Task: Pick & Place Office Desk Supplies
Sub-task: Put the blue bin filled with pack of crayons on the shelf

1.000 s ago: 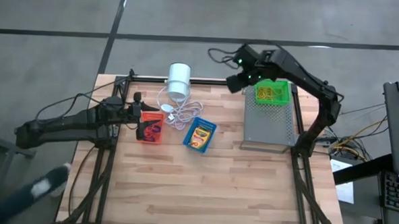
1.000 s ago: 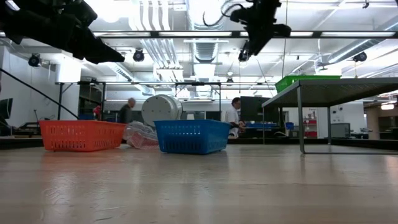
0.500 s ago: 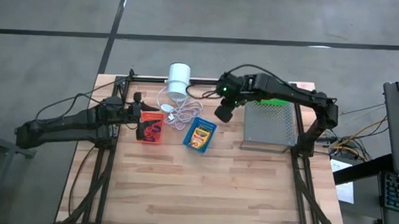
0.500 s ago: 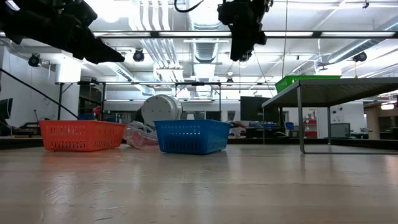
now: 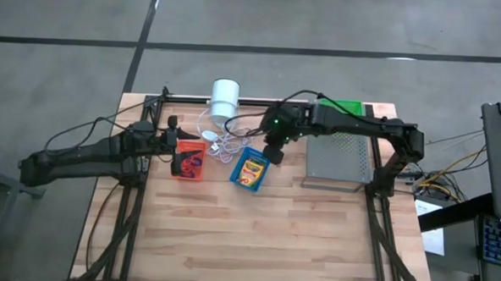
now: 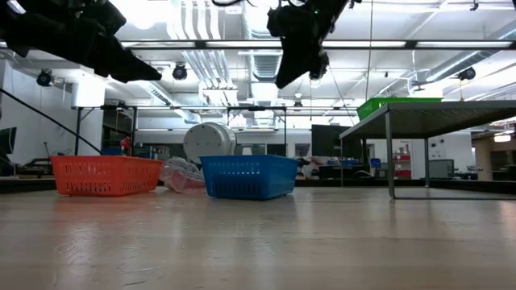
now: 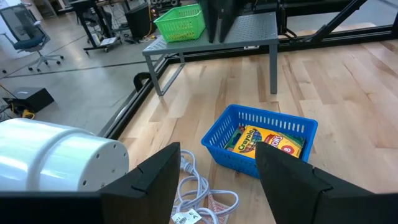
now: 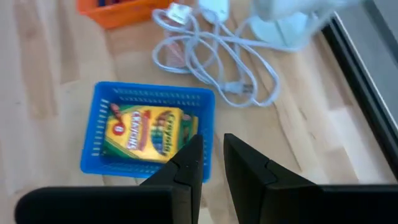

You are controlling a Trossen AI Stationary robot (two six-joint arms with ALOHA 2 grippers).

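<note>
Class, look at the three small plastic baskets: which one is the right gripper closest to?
The blue basket, holding a crayon box. The right gripper hangs by its edge; the red-orange basket sits farther left, the green basket up on the metal tray.

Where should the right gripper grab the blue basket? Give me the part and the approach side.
Grip a long side wall of the blue basket at its rim, coming straight down. The basket sits upright and open-topped, and the crayon box lies flat inside. The right gripper already hovers above its edge, so one finger probably fits inside.
</note>
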